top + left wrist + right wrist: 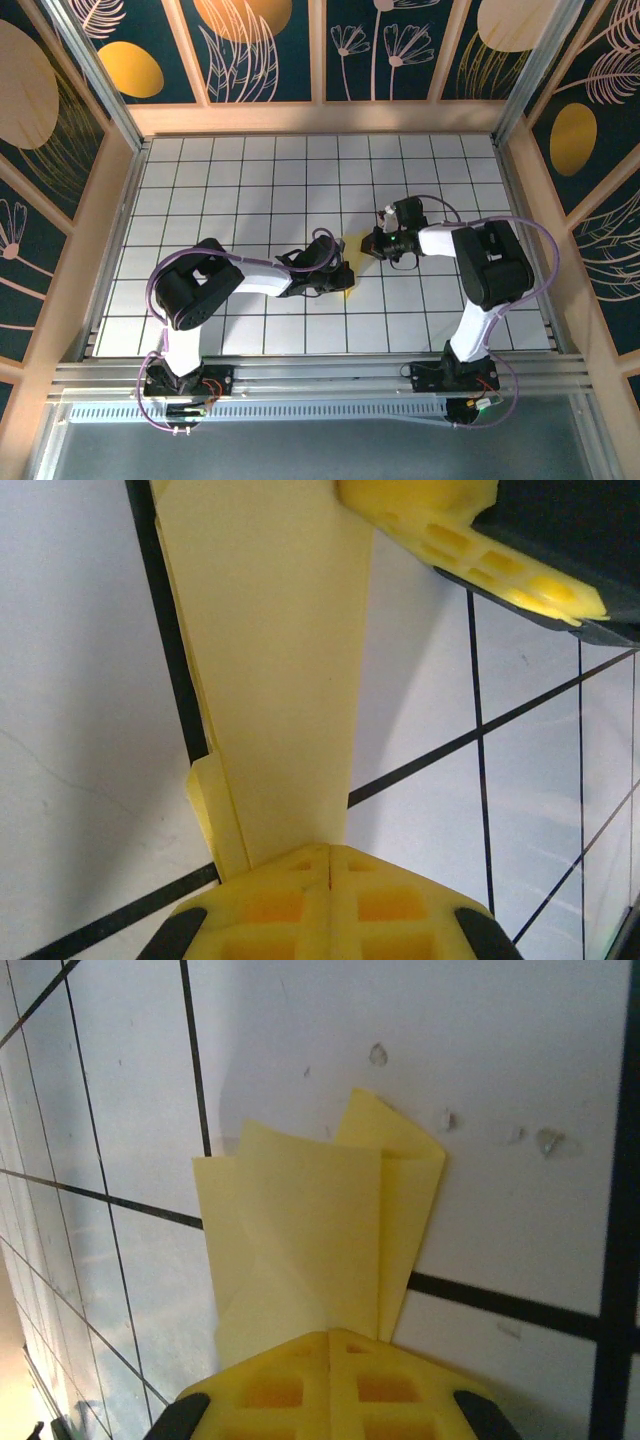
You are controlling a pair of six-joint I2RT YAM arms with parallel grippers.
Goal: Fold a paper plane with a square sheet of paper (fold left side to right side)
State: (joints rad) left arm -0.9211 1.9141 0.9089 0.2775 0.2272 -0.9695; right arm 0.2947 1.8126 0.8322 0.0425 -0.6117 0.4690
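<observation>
- While its jaws are closed tight, left gripper (330,865) nips an end of the folded paper (270,680).
- Closed too, right gripper (330,1345) nips the other end.
- Paper sits mid table (250,180), between the 2.

— Where is free room left on the table (250,170)?
— The far rows and the left columns are left open, up to the walls (320,118).
— And the middle?
— It is blocked: the left claw (343,281) and right claw (370,243) are set close together at the folded yellow paper (347,263), and the near rows are crossed by both arms.
</observation>
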